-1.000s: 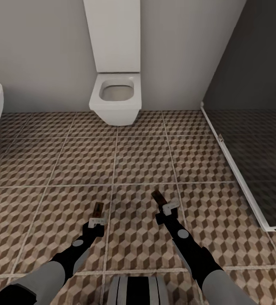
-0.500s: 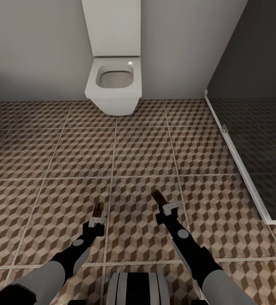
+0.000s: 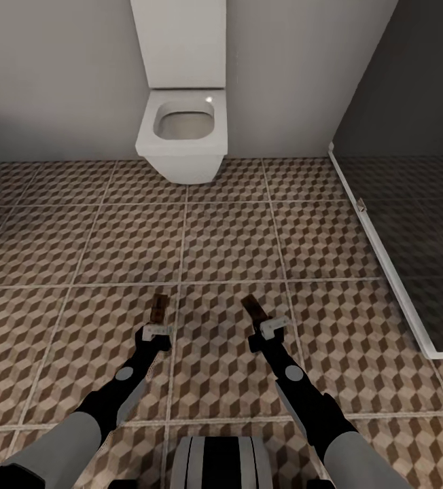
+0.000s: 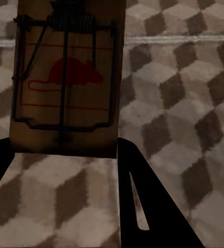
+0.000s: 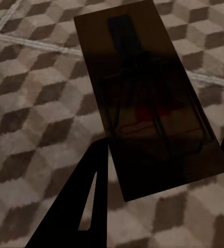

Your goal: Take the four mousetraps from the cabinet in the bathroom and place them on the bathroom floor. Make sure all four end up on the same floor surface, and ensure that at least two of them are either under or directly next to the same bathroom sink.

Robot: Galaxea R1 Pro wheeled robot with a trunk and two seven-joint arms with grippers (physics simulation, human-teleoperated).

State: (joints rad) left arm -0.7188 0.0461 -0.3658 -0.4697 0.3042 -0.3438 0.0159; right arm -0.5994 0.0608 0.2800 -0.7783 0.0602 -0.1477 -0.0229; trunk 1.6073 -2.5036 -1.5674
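Nearest the robot, both arms reached forward and down, low over the bathroom floor (image 3: 65, 251), probably readying the traps for setting down. The left gripper (image 3: 157, 331) had its fingers clenched on one mousetrap (image 3: 158, 309) by its near end; the right gripper (image 3: 273, 325) likewise grasped a second mousetrap (image 3: 252, 309), both slabs pointing ahead. Beyond stood the toilet (image 3: 183, 139) against the wall, the shower screen (image 3: 412, 170) to the right.

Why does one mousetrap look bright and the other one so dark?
The left gripper's mousetrap is lit, showing pale wood, wire and a red mouse print; the right gripper's mousetrap is shadowed, nearly black, with only a faint red mark. Seen from the head, the left one points straight ahead and the right one slants leftward. Both are flat rectangular slabs over the tiled floor.
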